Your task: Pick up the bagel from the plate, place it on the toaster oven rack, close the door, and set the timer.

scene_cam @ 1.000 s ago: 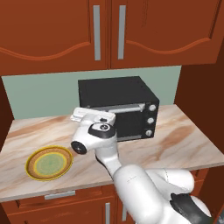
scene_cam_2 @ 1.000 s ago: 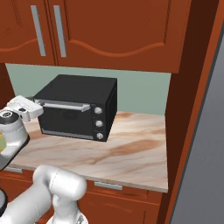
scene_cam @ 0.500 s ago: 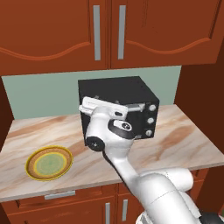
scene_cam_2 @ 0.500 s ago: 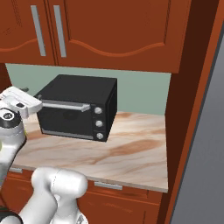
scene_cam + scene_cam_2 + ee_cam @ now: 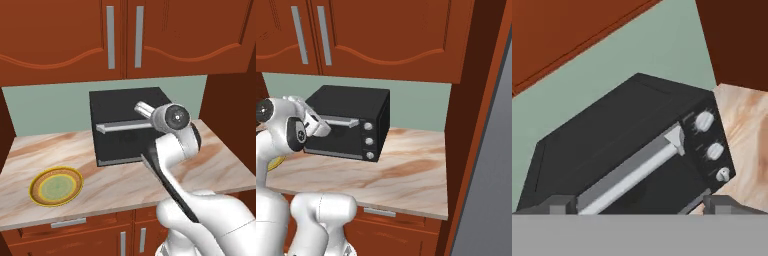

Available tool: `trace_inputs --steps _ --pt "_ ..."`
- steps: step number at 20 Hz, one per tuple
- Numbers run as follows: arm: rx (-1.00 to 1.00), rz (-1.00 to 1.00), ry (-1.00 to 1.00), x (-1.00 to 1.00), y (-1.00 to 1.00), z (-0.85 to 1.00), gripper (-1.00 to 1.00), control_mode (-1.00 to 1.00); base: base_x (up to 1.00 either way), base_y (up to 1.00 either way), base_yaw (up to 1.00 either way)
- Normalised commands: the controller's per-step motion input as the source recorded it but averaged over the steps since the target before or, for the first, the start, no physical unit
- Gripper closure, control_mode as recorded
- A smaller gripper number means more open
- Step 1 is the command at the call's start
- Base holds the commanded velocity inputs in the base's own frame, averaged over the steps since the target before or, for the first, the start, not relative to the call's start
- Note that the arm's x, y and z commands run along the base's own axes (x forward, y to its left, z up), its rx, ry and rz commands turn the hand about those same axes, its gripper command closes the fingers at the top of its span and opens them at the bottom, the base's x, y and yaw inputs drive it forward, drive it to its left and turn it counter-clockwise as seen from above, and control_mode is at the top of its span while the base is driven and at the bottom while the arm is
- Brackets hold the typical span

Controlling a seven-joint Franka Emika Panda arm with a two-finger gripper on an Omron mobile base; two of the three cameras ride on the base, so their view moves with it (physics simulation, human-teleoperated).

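End effector (image 5: 639,204) open before shut door (image 5: 647,175); plate (image 5: 56,186) bare.

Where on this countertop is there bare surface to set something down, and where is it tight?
The widest bare marble lies right of the toaster oven, reaching the counter's end by the dark wood panel. A front strip runs between the plate and the oven. Left of the oven, behind the plate, is also bare. It is tight at the door, where the open tool hovers.

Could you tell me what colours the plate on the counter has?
The plate has a yellow-orange rim, a brown ring and a pale green centre, clearest in the left base view.
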Motion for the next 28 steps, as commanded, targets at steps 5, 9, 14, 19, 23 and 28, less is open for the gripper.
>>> trace_inputs --steps 5,9,14,19,23,28 --pt "0.46 0.06 0.39 -0.35 -0.69 0.03 -1.00 -1.00 0.00 0.00 0.00" --pt "0.40 0.11 0.02 -0.30 -0.67 -0.19 -1.00 -1.00 0.00 0.00 0.00" --pt "0.33 0.17 -0.04 -0.34 -0.71 -0.52 -1.00 -1.00 0.00 0.00 0.00" --pt "0.08 0.26 -0.17 -0.18 -0.44 -0.47 -1.00 -1.00 0.00 0.00 0.00" --pt "-0.02 0.23 -0.06 0.10 -0.17 -0.19 -1.00 -1.00 0.00 0.00 0.00" --pt "-0.14 0.20 0.00 0.35 -0.12 -0.15 -1.00 -1.00 0.00 0.00 0.00"
